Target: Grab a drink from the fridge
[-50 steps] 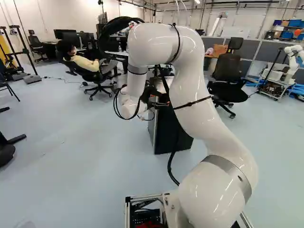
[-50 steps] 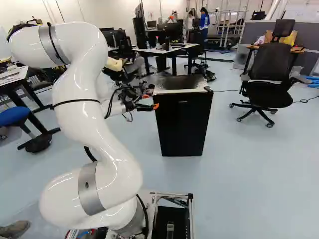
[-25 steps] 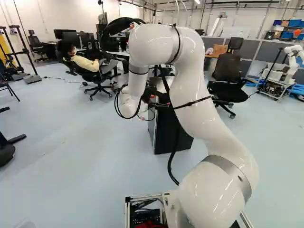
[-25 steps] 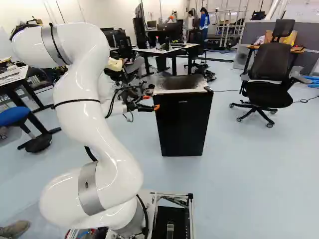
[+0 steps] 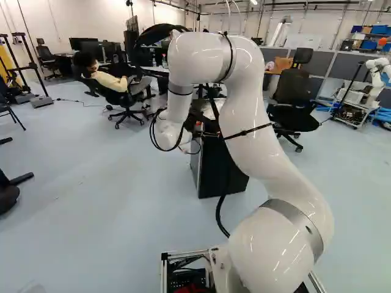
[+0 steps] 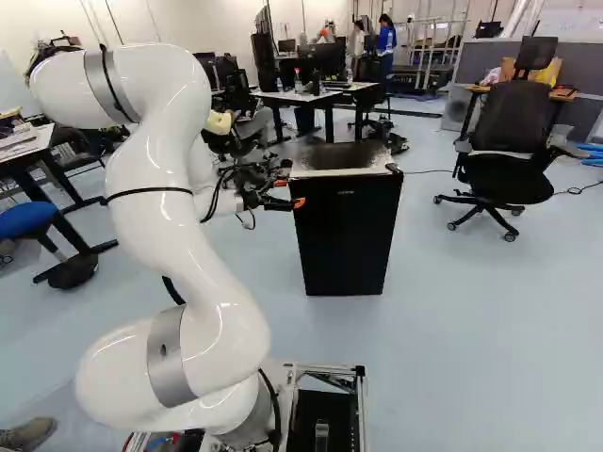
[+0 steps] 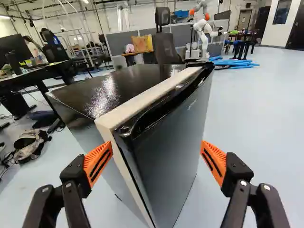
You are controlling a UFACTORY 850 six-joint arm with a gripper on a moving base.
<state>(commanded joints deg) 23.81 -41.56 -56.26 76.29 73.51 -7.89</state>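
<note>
- One white arm (image 6: 193, 254) rises from the joint at the foot of the right base view, bends over at about ten o'clock in that view, and carries a black claw (image 6: 290, 192) on its wrist.
- The claw (image 7: 156, 149) is spread wide, its two orange pads (image 7: 98, 164) well apart, with nothing pinched between them.
- The black fridge (image 6: 347, 235) stands on the floor (image 6: 452, 330), just past twelve o'clock from the middle of the right base view; in the wrist view it lies at twelve o'clock from the claw, a corner facing the gap between the fingers. Whether either pad touches it I cannot tell.
- Its door (image 7: 173, 147) looks closed; a pale strip (image 7: 142, 99) runs between the glossy dark top (image 7: 128, 85) and the door's black front, with a recessed grip along the upper edge.
- Beyond the fridge, at twelve o'clock in the right base view, is a bench (image 6: 283, 95) with a red-capped bottle (image 6: 298, 81) on it.
- A black office chair (image 6: 513, 132) stands near two o'clock in that view, and a blue stool (image 6: 26, 218) at nine.
- Another robot (image 5: 376, 70), white too, shows near two o'clock in the left base view.
- Blue tubes (image 7: 232, 62) lie on the floor beyond the fridge, toward one o'clock from the claw.
</note>
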